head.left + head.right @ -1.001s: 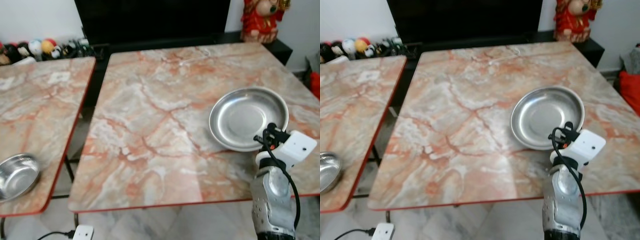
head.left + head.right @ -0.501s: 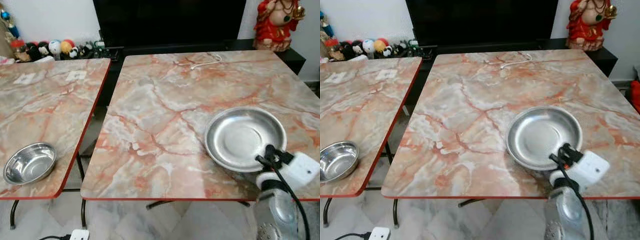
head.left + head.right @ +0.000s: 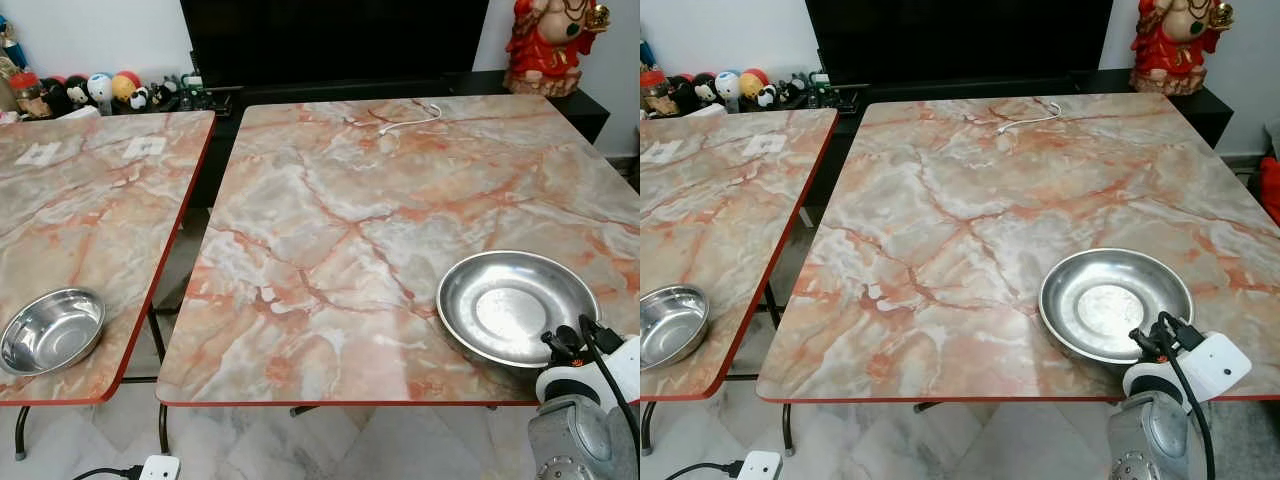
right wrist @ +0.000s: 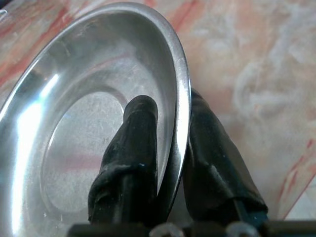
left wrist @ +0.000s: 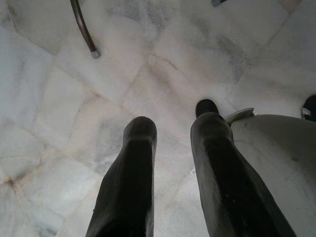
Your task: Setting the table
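Note:
A round steel plate (image 3: 517, 307) lies near the front right corner of the right marble table (image 3: 330, 230). My right gripper (image 4: 169, 103) is shut on the plate's near rim (image 4: 180, 74), with one finger inside the dish and the other outside it. The right wrist (image 3: 590, 375) sits just off the table's front edge. A small steel bowl (image 3: 52, 330) rests at the front edge of the left marble table (image 3: 90, 190). My left gripper (image 5: 173, 123) hangs open over the marble floor, holding nothing.
A white cable (image 3: 410, 118) lies at the far side of the right table. Beyond it stand a black TV unit (image 3: 330, 40), a red figurine (image 3: 548, 45) and small toys (image 3: 95, 92). A narrow gap separates the tables. A white part of my left gripper hangs above the floor.
The view has shifted as the camera moved. The plate, held by my right gripper, now sits closer to the table's front edge than a second ago.

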You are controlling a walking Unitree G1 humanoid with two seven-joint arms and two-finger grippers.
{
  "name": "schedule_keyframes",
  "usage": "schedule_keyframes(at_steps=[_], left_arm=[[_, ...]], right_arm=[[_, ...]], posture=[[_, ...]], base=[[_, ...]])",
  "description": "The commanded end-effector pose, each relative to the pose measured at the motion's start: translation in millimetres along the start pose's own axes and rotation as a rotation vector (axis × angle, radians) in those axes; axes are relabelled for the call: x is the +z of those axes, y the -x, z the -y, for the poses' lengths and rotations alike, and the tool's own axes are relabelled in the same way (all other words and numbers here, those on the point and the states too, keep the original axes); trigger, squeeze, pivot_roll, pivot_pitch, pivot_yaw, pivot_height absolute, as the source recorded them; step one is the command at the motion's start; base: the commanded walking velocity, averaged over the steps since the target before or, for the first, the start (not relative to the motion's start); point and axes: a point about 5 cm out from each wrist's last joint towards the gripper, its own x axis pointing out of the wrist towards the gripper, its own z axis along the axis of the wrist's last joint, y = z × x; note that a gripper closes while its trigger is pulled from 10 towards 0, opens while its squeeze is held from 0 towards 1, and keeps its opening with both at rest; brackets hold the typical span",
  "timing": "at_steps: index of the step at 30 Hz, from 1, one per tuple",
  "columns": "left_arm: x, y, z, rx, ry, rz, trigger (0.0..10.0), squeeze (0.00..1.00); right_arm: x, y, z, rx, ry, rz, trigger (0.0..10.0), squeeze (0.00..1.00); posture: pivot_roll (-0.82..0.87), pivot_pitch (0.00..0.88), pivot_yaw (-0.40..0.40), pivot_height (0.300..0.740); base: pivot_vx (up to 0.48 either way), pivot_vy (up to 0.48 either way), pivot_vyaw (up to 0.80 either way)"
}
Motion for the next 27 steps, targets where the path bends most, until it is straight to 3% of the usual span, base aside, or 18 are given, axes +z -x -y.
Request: schedule_keyframes(at_steps=[1, 7, 9, 10, 11, 21, 22, 23, 24, 27], left_arm=[[-6, 1.8, -4.1, 0.007, -0.028, -0.031, 10.0, 0.00], [-6, 1.8, -4.2, 0.004, -0.034, -0.034, 10.0, 0.00], [-6, 1.9, -4.2, 0.004, -0.033, -0.032, 10.0, 0.00], [-6, 1.9, -4.3, 0.004, -0.033, -0.032, 10.0, 0.00], [-6, 1.9, -4.3, 0.004, -0.033, -0.031, 10.0, 0.00], [-5, 1.8, -4.2, 0.003, -0.033, -0.030, 10.0, 0.00], [-5, 1.8, -4.1, 0.003, -0.033, -0.030, 10.0, 0.00], [-5, 1.8, -4.1, 0.004, -0.032, -0.029, 10.0, 0.00], [-5, 1.7, -4.0, 0.004, -0.032, -0.029, 10.0, 0.00], [-5, 1.6, -3.7, 0.002, -0.031, -0.027, 10.0, 0.00]], right_arm=[[-18, 6.9, -1.3, -0.021, -0.049, -0.096, 10.0, 0.00], [-25, 11.1, -3.0, 0.027, -0.001, -0.182, 10.0, 0.00], [-24, 12.4, 0.8, 0.007, 0.003, -0.180, 10.0, 0.30], [-24, 12.8, 3.0, -0.007, 0.007, -0.180, 10.0, 0.30], [-23, 13.2, 4.9, -0.017, -0.001, -0.179, 10.0, 1.00], [-13, 22.4, 5.6, -0.039, 0.046, -0.159, 10.0, 1.00], [-11, 22.7, 5.6, -0.042, 0.055, -0.152, 10.0, 0.89], [-9, 23.0, 6.0, -0.047, 0.076, -0.138, 10.0, 0.12], [-6, 23.0, 6.1, -0.048, 0.100, -0.117, 10.0, 0.00], [10, 21.9, 2.4, -0.037, 0.155, 0.009, 10.0, 0.00]], posture=[[-0.12, 0.045, 0.055, 0.740], [-0.13, 0.046, 0.055, 0.740], [-0.13, 0.046, 0.054, 0.740], [-0.13, 0.047, 0.054, 0.740], [-0.13, 0.047, 0.053, 0.740], [-0.13, 0.048, 0.050, 0.740], [-0.13, 0.048, 0.049, 0.740], [-0.14, 0.048, 0.049, 0.740], [-0.14, 0.048, 0.049, 0.740], [-0.14, 0.047, 0.049, 0.740]], base=[[0.000, 0.000, 0.00], [0.000, 0.000, 0.00], [0.000, 0.000, 0.00], [0.000, 0.000, 0.00], [0.000, 0.000, 0.00], [0.000, 0.000, 0.00], [0.000, 0.000, 0.00], [0.000, 0.000, 0.00], [0.000, 0.000, 0.00], [0.000, 0.000, 0.00]])
